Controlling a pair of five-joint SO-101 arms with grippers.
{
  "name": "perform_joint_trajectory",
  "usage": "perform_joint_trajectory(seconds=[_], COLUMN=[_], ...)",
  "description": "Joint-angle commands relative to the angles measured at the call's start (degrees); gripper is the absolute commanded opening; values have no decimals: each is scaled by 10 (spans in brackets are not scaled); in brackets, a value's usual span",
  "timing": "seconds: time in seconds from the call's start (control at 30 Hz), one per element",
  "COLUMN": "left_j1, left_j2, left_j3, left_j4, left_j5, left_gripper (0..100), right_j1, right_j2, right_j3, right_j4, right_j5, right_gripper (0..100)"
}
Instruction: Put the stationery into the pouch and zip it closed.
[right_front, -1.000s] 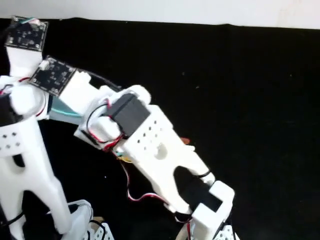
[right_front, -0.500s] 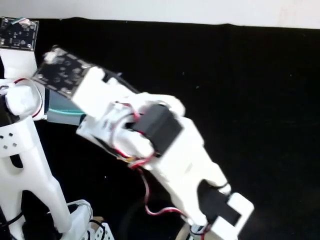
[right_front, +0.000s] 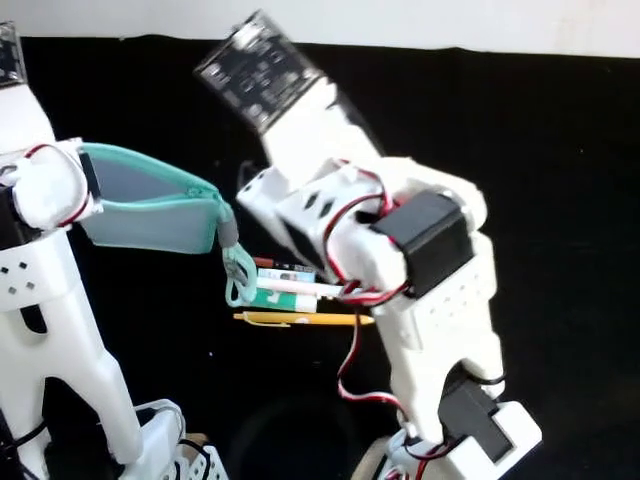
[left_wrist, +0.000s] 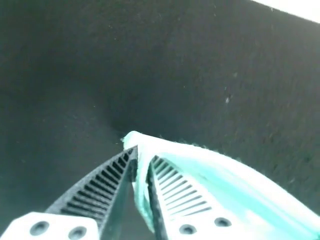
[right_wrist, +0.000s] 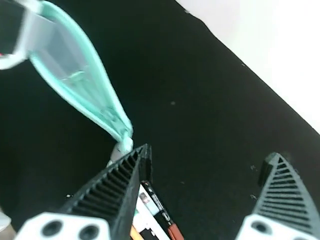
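Left gripper clamps the teal pouch, right gripper gapes near it

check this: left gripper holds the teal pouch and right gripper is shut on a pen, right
Not quite: the right wrist view shows the right gripper open and holding nothing. The left gripper does hold the teal pouch.

Teal pouch: 1.
Stationery pieces told apart: 3. That is yellow pen ×1, white pen ×1, red-tipped dark pen ×1.
Green patch beside them: separate item or label, cannot tell.
Robot arms: 2, left arm and right arm.
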Motion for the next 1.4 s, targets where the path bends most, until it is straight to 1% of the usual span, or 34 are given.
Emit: perform_joint_trajectory(seconds=[0.0,0.1,0.17,0.27,0.3,0.47,0.5,0.57,0.63,0.77,0.87,0.97,1.03,1.07,1.27,1.37], left_j1=[16,41,44,44,43,35,35,35,31,31,32,32,32,32,32,32], left_j2=[-7,-3,-2,-1,-1,0,-1,-1,-6,-7,-7,-5,-2,-1,-1,-2], left_j3=[-5,-5,-1,1,1,12,25,52,76,69,55,58,59,66,109,109], left_j4=[-16,-14,-12,-11,-11,-14,-16,-19,-42,-52,-51,-51,-51,-52,-56,-53], left_j5=[45,46,42,-16,-25,-37,-34,-1,26,67,76,100,98,95,-12,-32], left_gripper=[6,6,6,6,6,6,6,6,6,6,6,6,6,6,8,51], right_j1=[19,32,44,64,73,122,134,155,176,205,214,213,213,213,213,213], right_j2=[-16,-16,-20,-20,-20,-22,-22,-22,-22,-22,-22,-22,-22,-22,-22,-22], right_j3=[-14,-13,-13,-11,-8,79,100,131,150,157,159,160,160,160,160,160], right_j4=[22,30,30,31,31,31,31,30,29,29,29,29,29,29,29,29], right_j5=[4,4,4,4,4,5,5,5,6,8,8,8,8,8,8,8], right_gripper=[342,342,342,342,342,342,342,342,342,342,342,342,342,342,342,342])
